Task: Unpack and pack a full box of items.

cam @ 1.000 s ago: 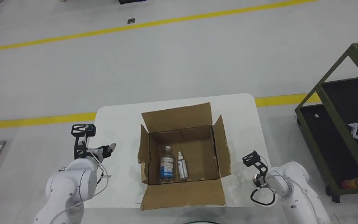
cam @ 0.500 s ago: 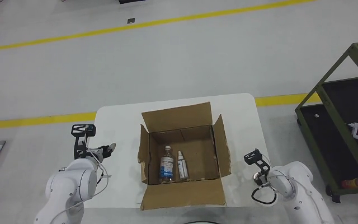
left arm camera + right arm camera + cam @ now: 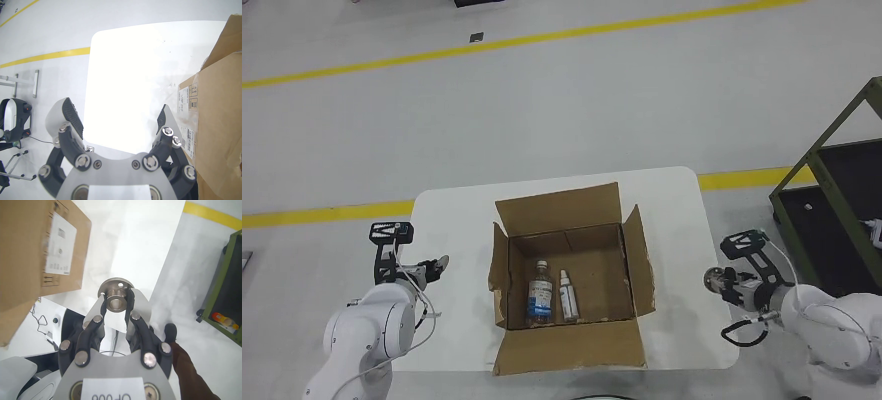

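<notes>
An open cardboard box (image 3: 572, 355) stands in the middle of the white table (image 3: 462, 220). Inside it lie a clear bottle with a blue label (image 3: 540, 295) and a slim white bottle (image 3: 566, 294), side by side. My right gripper (image 3: 115, 303) is shut on a round metal flange (image 3: 115, 292); in the top view the flange (image 3: 713, 281) hangs at the table's right edge. My left gripper (image 3: 117, 115) is open and holds nothing, over the table's left edge (image 3: 432, 268) beside the box wall (image 3: 217, 106).
A green cart (image 3: 832, 200) stands to the right of the table, with an orange item (image 3: 223, 318) on its lower shelf. A person's leg and shoe (image 3: 171, 332) are on the floor near the right arm. A black and white device (image 3: 15, 117) sits on the floor at left.
My right arm has risen and turned, lifting the metal flange from the table's right front corner. The left arm has not moved.
</notes>
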Available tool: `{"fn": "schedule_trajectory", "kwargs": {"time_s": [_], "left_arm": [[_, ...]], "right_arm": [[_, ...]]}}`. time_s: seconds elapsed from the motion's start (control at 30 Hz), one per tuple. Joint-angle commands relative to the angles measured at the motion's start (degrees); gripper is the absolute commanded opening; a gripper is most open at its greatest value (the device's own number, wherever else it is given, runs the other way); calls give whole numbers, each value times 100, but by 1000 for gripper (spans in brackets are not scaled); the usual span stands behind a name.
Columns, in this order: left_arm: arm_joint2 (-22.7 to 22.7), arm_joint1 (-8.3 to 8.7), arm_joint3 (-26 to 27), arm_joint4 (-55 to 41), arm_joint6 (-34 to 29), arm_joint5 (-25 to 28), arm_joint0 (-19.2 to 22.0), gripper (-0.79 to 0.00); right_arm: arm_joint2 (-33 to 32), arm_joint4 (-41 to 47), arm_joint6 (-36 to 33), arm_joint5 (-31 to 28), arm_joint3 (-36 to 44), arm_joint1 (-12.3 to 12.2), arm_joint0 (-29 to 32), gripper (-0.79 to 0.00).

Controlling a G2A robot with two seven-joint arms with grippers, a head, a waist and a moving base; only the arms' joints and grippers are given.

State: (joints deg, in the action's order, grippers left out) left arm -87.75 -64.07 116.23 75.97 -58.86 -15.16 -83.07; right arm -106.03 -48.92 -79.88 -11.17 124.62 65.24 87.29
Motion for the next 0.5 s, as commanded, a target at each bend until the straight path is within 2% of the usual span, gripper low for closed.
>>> {"fn": "schedule_trajectory", "kwargs": {"time_s": [0.0,0.13,0.3,0.47], "left_arm": [[0,0,0,0,0,0,0,0],[0,0,0,0,0,0,0,0],[0,0,0,0,0,0,0,0],[0,0,0,0,0,0,0,0]], "right_arm": [[-102,227,22,8,412,-11,71,-785],[-118,589,86,75,964,-37,12,-785],[166,960,246,-66,1003,-85,-377,-785],[637,736,282,-18,1003,-137,-849,-785]]}}
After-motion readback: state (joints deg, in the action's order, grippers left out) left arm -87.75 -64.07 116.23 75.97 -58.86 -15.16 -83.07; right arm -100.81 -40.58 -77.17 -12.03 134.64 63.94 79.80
